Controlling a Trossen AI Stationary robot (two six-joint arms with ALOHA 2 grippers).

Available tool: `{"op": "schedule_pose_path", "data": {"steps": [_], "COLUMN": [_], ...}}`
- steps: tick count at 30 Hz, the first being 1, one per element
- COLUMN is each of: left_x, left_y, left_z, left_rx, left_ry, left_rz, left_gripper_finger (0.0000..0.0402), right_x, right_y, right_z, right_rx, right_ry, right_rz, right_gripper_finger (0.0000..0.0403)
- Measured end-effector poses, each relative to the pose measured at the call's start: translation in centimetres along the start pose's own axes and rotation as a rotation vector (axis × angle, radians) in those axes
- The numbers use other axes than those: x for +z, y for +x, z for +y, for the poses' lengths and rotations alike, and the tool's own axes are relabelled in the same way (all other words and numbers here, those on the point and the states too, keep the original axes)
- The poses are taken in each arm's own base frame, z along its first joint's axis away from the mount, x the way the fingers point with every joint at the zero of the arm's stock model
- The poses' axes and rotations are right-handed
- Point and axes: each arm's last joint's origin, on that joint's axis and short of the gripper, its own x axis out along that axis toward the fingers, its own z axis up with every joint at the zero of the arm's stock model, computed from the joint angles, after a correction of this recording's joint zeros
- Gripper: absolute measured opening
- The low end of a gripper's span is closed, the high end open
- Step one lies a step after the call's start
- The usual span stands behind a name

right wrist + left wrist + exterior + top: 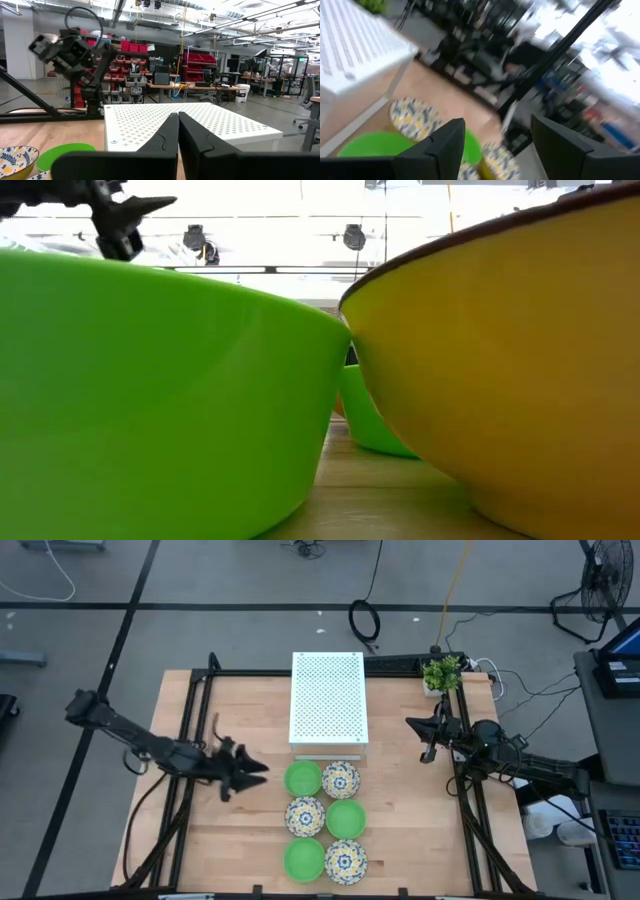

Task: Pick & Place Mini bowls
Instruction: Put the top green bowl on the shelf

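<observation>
Six mini bowls (325, 819) sit in two columns on the tabletop (230, 840), just before the white perforated box (328, 698)
Left gripper (252, 769) hovers beside them, fingers spread and empty; right gripper (430, 743) waits near the box, fingers pressed together

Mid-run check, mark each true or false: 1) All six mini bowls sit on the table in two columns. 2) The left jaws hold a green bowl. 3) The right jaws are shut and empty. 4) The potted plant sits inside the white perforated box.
1) True: the mini bowls lie in a two-by-three grid, colours alternating.
2) False: the left gripper is open, empty, beside the grid.
3) True: the right gripper is shut on nothing.
4) False: the potted plant stands at the table's corner, apart from the white perforated box.
</observation>
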Motion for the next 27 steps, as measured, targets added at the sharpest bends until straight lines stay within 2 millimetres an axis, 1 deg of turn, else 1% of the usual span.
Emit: {"op": "schedule_pose_path", "data": {"steps": [3, 5, 8, 11, 15, 22, 24, 27], "left_x": [0.0, 0.0, 0.1, 0.2, 0.1, -1.0, -1.4, -1.8], "left_y": [2.1, 3.3, 4.9, 6.3, 7.8, 9.4, 9.6, 10.1], "left_z": [-0.9, -1.4, -1.6, -1.5, -0.4, 2.7, 3.5, 4.7], "left_rx": [0.061, 0.131, 0.275, 0.42, 0.58, 0.75, 0.788, 0.84], "left_ry": [0.025, 0.034, 0.033, 0.004, -0.087, -0.418, -0.467, -0.481], "left_rz": [0.078, 0.152, 0.271, 0.336, 0.39, 0.478, 0.501, 0.514], "left_gripper_finger": [0.023, 0.023, 0.023, 0.023, 0.023, 0.023, 0.023, 0.023], "right_x": [0.0, 0.0, 0.0, 0.0, 0.0, 0.0, 0.0, 0.0], "right_y": [0.0, 0.0, 0.0, 0.0, 0.0, 0.0, 0.0, 0.0], "right_z": [0.0, 0.0, 0.0, 0.0, 0.0, 0.0, 0.0, 0.0], "right_rx": [0.0, 0.0, 0.0, 0.0, 0.0, 0.0, 0.0, 0.0], "right_ry": [0.0, 0.0, 0.0, 0.0, 0.0, 0.0, 0.0, 0.0], "right_rz": [0.0, 0.0, 0.0, 0.0, 0.0, 0.0, 0.0, 0.0], "right_gripper_finger": [0.0, 0.0, 0.0, 0.0, 0.0, 0.0, 0.0, 0.0]}}
